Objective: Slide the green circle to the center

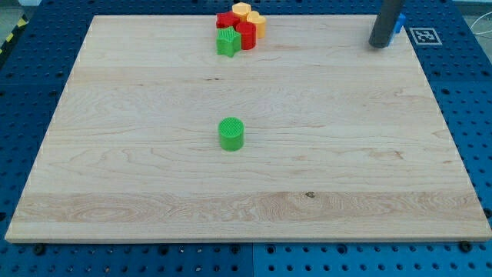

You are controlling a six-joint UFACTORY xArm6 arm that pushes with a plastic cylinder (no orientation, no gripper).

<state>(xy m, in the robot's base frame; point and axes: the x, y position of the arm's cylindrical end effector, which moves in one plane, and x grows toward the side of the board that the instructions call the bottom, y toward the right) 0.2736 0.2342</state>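
Note:
The green circle [231, 133] stands alone on the wooden board [115, 154], a little below the board's middle. My tip [379, 45] touches the board near the top right corner, far to the upper right of the green circle. A cluster of blocks sits at the top middle: a green star [227, 42], a red circle [246, 35], a red block [226, 20], a yellow hexagon [242, 11] and a yellow block [257, 23].
A blue block [399, 23] shows partly behind my rod at the top right. A white marker tag [424, 35] lies off the board's top right corner. Blue pegboard [31, 92] surrounds the board.

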